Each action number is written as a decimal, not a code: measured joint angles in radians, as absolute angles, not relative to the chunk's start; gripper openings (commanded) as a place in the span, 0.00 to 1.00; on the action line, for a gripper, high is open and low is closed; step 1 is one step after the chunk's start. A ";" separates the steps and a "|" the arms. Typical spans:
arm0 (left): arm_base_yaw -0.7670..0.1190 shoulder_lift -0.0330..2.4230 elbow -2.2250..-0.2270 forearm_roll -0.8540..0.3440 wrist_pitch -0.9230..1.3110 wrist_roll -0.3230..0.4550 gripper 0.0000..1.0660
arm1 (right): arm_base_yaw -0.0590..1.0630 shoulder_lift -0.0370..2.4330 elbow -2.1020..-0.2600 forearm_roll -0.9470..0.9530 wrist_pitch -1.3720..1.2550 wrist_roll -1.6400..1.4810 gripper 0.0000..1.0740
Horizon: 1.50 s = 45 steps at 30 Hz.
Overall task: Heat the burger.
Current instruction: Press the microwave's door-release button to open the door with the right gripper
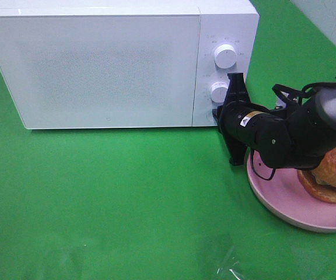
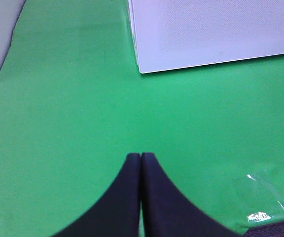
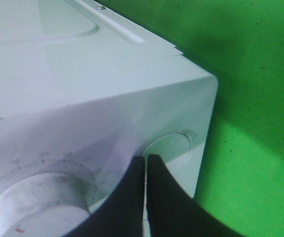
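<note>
Right pincer (image 3: pixel 146 160) and left pincer (image 2: pixel 141 158) are closed, empty; microwave's (image 1: pixel 98 64) dial markings (image 3: pixel 42 157) are illegible.

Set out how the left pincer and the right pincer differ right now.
The left pincer hangs over green cloth, apart from the microwave; the right pincer points at the microwave's control panel, close by its round button. The left pincer is outside the high camera's view; the right pincer shows there. Both are shut and hold nothing.
</note>
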<state>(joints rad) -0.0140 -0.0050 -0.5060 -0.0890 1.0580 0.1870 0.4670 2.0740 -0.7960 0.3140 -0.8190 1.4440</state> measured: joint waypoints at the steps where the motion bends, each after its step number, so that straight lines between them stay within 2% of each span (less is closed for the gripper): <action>1: -0.014 -0.005 -0.506 -0.089 1.058 0.187 0.00 | 0.467 2.074 -0.797 0.320 -0.820 1.443 0.00; 45: -0.014 -0.005 -0.506 -0.089 1.058 0.187 0.00 | 0.481 2.155 -0.914 0.409 -0.756 1.329 0.00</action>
<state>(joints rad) -0.0140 -0.0050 -0.5060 -0.0890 1.0580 0.1870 0.4810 2.1550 -0.9140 0.4090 -0.7560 1.3290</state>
